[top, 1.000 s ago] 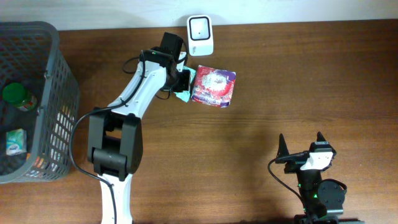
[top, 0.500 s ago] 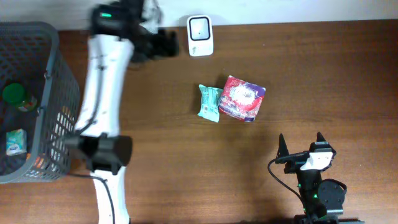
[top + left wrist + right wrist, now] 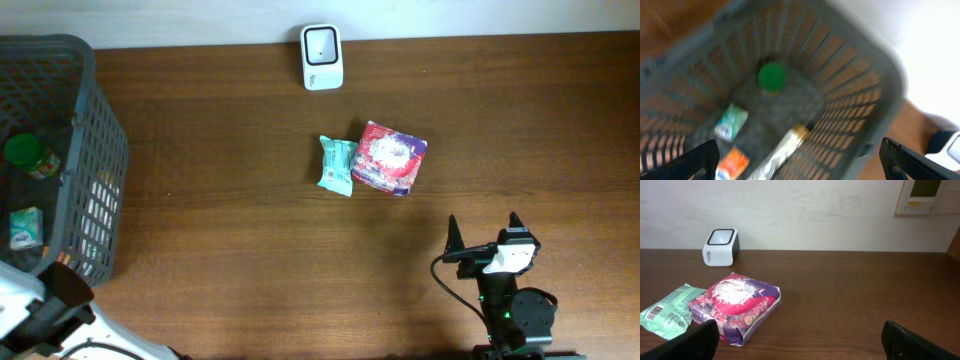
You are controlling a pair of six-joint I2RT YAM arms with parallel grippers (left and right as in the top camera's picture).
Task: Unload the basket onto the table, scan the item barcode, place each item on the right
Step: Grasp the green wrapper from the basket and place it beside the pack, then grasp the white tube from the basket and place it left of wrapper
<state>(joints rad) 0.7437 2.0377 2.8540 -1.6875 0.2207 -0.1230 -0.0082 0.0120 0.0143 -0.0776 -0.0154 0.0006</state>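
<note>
The left fingers (image 3: 695, 162) have let go and swung over the basket (image 3: 100, 150) — spread, empty. The red-purple packet (image 3: 390, 158) now lies mid-desk beside the green packet (image 3: 337, 165), near of the scanner (image 3: 322, 43) — likely scanned. The right fingers (image 3: 695, 340) rest spread.

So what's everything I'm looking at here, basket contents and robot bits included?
table: one, dark brown wood, under everything
scanner: one, white, far table edge by the wall
purple-and-red bag: one, mid-table
green packet: one, mint, right beside the bag
basket: one, grey plastic, table's left end
green-capped container: one, in the basket
green-and-white box: one, in the basket
orange packet: one, in the basket
silvery packet: one, long, in the basket
wall panel: one, beige, on the wall
left fingers: two, black, open, empty, above the basket
right fingers: two, black, open, empty, near table edge
</note>
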